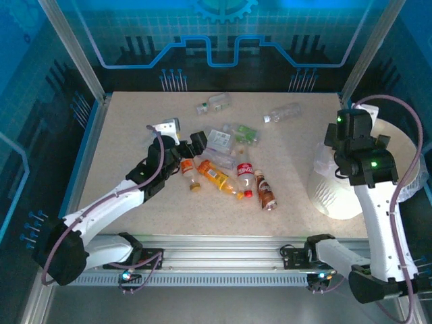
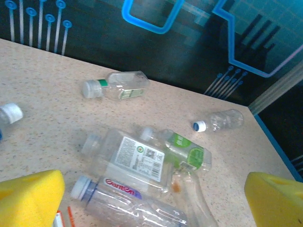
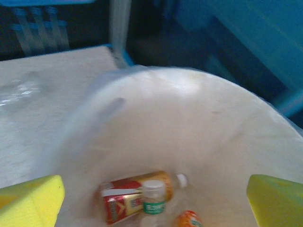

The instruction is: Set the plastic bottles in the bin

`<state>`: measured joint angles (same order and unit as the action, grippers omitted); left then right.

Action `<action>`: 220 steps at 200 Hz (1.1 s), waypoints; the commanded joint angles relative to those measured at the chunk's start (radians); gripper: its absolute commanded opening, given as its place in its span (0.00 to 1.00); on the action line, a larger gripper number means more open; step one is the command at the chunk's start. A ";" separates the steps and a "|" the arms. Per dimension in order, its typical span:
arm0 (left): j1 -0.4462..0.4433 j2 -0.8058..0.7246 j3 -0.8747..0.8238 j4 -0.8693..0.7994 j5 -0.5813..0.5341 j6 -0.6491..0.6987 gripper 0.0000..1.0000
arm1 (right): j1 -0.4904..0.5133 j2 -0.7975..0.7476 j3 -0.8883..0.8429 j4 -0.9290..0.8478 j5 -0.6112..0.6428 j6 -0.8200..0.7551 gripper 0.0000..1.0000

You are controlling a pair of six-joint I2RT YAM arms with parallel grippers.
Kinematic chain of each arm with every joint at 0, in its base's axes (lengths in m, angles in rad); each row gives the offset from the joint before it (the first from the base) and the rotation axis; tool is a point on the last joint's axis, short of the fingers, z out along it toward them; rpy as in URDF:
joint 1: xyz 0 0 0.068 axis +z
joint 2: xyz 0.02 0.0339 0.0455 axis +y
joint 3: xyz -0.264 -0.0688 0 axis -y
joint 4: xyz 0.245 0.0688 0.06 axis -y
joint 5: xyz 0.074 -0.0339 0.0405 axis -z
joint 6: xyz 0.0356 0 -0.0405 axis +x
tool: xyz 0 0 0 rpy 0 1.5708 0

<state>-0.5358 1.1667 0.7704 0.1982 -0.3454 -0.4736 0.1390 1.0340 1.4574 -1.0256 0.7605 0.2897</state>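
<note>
White bin [image 3: 199, 113] at right tabletop [image 1: 128, 135] edge | my right end effector [image 3: 154, 201] spread wide above it | left end effector [image 2: 154, 201] spread wide over plastic bottles [image 2: 137, 158]

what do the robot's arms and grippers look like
The left arm and right arm are white shells with black joints, each trailing a purple-grey cable. The right arm carries green lights. Yellow fingers on the left gripper and right gripper.

A speckled beige table [image 1: 128, 128] sits inside an enclosure of blue panels [image 1: 135, 34] printed with circuit-style lines and a gear emblem [image 1: 223, 8], slanting aluminium posts [image 1: 73, 47] at its back corners, a dark band along the table's far edge
</note>
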 commanded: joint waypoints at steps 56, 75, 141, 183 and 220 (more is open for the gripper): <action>0.014 -0.091 -0.040 -0.116 -0.157 -0.061 0.99 | 0.383 0.080 0.005 0.028 -0.409 -0.025 1.00; 0.016 -0.102 -0.033 -0.144 -0.160 -0.054 0.99 | 0.417 0.119 -0.029 -0.004 -0.461 0.010 1.00; 0.020 -0.116 -0.037 -0.193 -0.189 -0.078 0.99 | 0.553 0.245 -0.394 0.172 -0.495 0.325 0.96; 0.028 -0.115 -0.029 -0.218 -0.185 -0.074 0.99 | 0.568 0.314 -0.509 0.191 -0.489 0.325 0.90; 0.031 -0.108 -0.032 -0.218 -0.177 -0.098 0.99 | 0.559 0.349 -0.601 0.279 -0.494 0.335 0.79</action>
<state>-0.5129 1.0710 0.7433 -0.0040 -0.5087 -0.5461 0.6949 1.3594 0.9100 -0.8249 0.2783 0.5907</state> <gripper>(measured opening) 0.989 0.825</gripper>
